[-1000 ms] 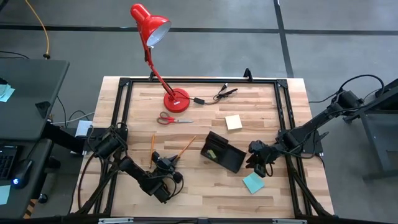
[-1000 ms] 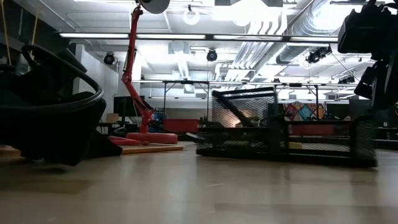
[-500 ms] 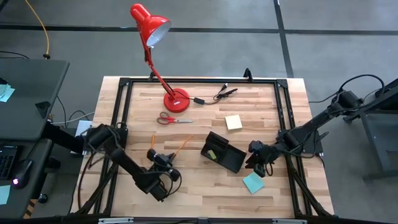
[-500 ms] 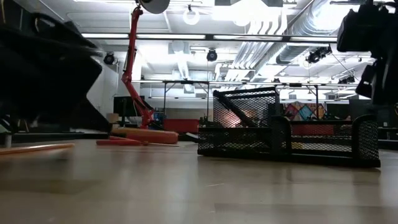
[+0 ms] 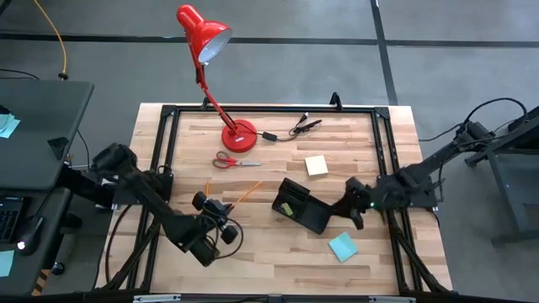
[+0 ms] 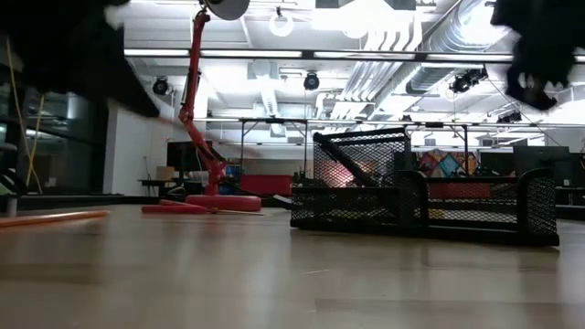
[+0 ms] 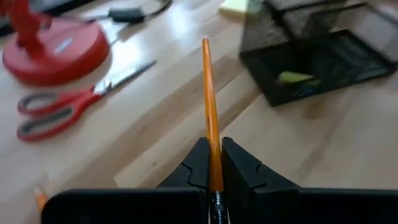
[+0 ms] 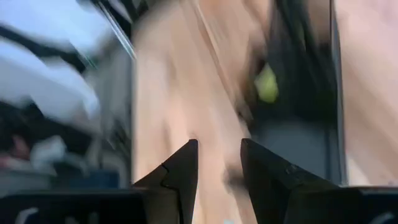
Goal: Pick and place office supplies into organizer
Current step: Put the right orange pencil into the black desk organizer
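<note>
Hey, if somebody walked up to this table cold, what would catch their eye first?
Probably the red desk lamp leaning over the far edge of the table, with the red-handled scissors lying near its base. Next, the left gripper, shut on an orange pencil that points toward the black mesh organizer at the table's middle. The right gripper hangs beside the organizer, holding nothing.
</note>
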{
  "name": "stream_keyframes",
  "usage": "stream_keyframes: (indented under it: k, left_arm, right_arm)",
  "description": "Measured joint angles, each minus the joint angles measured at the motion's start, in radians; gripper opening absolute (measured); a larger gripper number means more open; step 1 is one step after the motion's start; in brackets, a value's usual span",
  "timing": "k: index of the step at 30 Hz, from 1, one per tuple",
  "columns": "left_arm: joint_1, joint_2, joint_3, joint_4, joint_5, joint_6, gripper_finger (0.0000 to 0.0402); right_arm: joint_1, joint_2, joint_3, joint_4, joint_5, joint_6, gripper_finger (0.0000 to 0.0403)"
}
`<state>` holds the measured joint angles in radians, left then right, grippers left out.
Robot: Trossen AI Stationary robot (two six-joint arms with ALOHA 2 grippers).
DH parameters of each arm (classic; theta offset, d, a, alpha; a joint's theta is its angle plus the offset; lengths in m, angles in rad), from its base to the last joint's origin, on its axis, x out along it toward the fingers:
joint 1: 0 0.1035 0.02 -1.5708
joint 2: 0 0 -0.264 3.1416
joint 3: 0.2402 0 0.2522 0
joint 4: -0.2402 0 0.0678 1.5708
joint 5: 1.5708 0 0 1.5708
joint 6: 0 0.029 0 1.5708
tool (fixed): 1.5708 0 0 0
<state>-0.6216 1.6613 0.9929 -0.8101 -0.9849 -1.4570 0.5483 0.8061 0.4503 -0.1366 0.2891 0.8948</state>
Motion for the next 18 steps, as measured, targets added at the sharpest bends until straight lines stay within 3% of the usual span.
stream_keyframes:
  k: [4,8,13,18]
  left_arm:
    - [0.017,-0.095,0.067,0.002,0.015,0.218,0.0007]
    - [0.072,-0.153,0.156,0.002,0.142,0.475,0.0007]
    - [0.173,-0.166,0.294,-0.004,0.289,0.784,0.0007]
    - [0.279,-0.165,0.427,-0.055,0.415,0.980,0.0007]
  right_arm:
    - [-0.012,-0.114,0.000,0.153,0.123,-0.078,0.0116]
    - [-0.059,-0.216,0.000,0.242,0.182,-0.148,0.0116]
    - [-0.112,-0.297,0.000,0.252,0.193,-0.199,0.0116]
    - [-0.134,-0.318,0.000,0.253,0.193,-0.223,0.0116]
